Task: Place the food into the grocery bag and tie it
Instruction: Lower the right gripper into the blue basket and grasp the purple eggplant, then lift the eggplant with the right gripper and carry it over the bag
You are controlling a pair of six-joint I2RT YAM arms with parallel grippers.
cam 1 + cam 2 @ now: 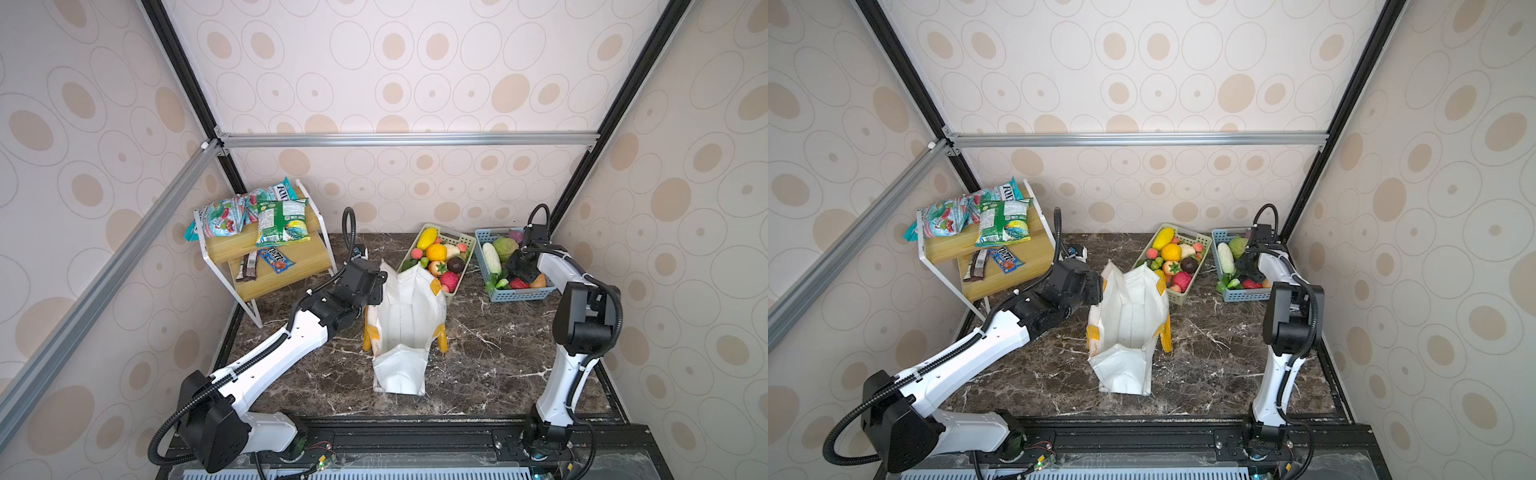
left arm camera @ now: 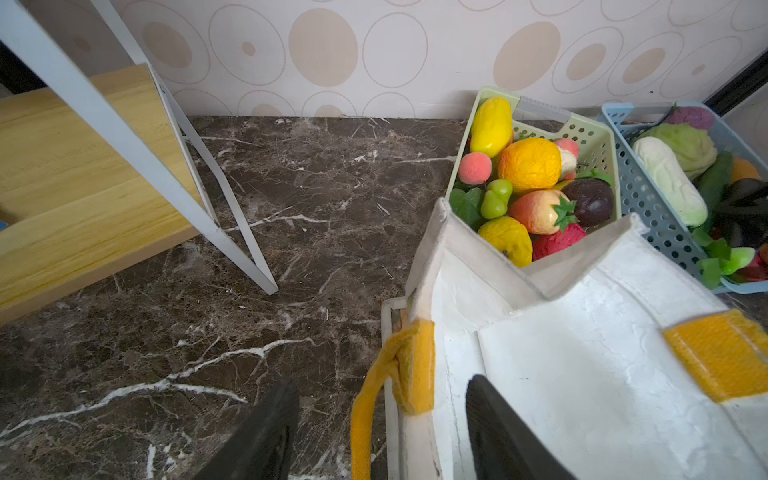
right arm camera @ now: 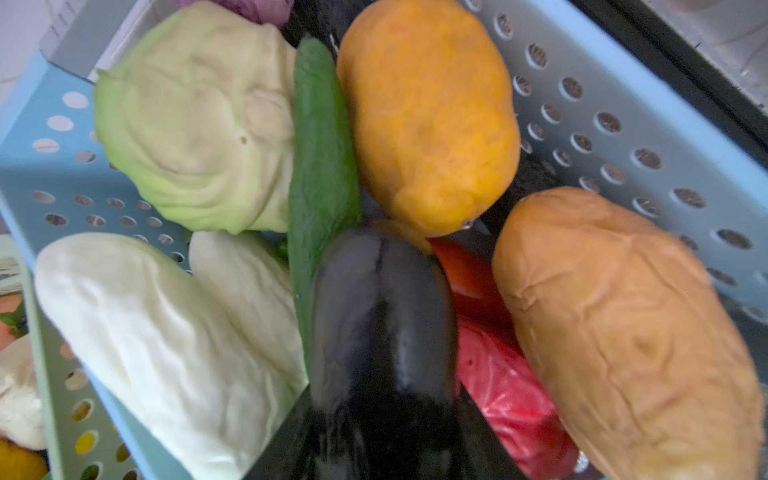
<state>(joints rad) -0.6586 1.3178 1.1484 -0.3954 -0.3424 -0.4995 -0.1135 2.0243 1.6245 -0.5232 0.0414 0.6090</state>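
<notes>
Wallpaper of beige ovals closes in a dark marble tabletop; at its middle stands the grocery bag, white, mouth agape, yellow straps hanging at either side; no food shows inside it in both top views, so I judge the loading barely begun and the tying far off. On the bag's left-hand wall the left end effector is spread astride the rim, one finger outside, one inside, a strap between them and neither plainly touching; it looks placed to keep the mouth wide. At far right the right end effector is down in the blue basket; its fingers lie against either flank of the dark eggplant, pinching it by the look of the blurred wrist view, while the eggplant rests among its neighbours.

Next, I reckon, comes a straight lift clear of them, then a carry leftward past the green basket to the bag's mouth; the cucumber lies hard against the eggplant and may be dragged along.

Besides these the blue basket holds a pale green cabbage, a long white cabbage, an orange-yellow lump, a tan potato and something red beneath; the green basket, just behind the bag, holds a yellow mango-shaped fruit, an orange, a peach, a dark plum and more; snack packets sit on a wooden rack at far left, well apart.
</notes>
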